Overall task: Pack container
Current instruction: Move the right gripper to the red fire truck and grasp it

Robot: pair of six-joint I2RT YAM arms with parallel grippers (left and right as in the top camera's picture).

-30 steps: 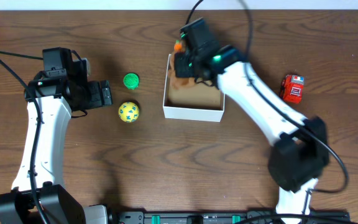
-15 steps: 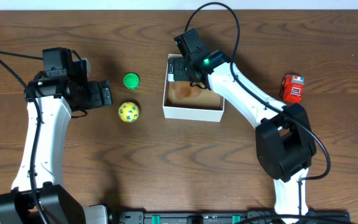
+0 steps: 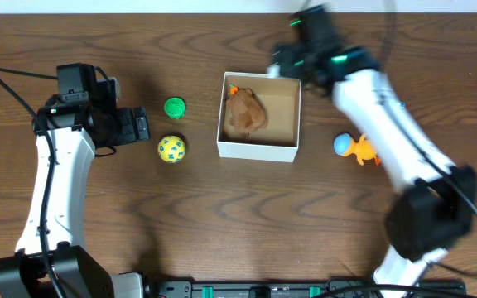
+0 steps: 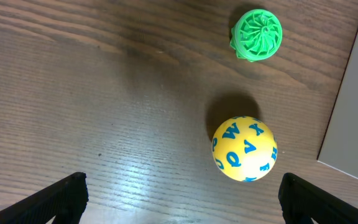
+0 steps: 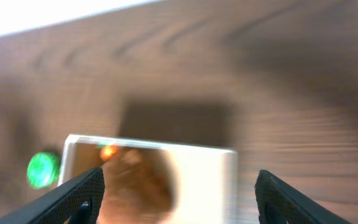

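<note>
The container [image 3: 255, 151], a white box with a tan inside, sits mid-table. A brown toy [image 3: 245, 112] with an orange tip lies in its left half. My right gripper [image 3: 286, 68] hangs blurred over the box's far right corner, jaws open and empty. In the right wrist view the box [image 5: 204, 180] and the brown toy [image 5: 132, 186] lie below the open gripper [image 5: 179, 205]. My left gripper [image 3: 143, 124] stands wide open left of a yellow lettered ball [image 3: 171, 148] and a green toy [image 3: 174, 107]. From the left wrist, the ball [image 4: 244, 148] lies ahead of that gripper [image 4: 182, 202], untouched.
A blue and orange toy [image 3: 354, 147] lies on the table right of the box, beside the right arm. The green toy [image 4: 257, 34] and the box's side wall [image 4: 356, 106] show in the left wrist view. The green toy [image 5: 42, 169] also shows left of the box.
My right gripper opened and left the brown toy in the box, then rose and swung back and to the right. The left arm has not moved.
</note>
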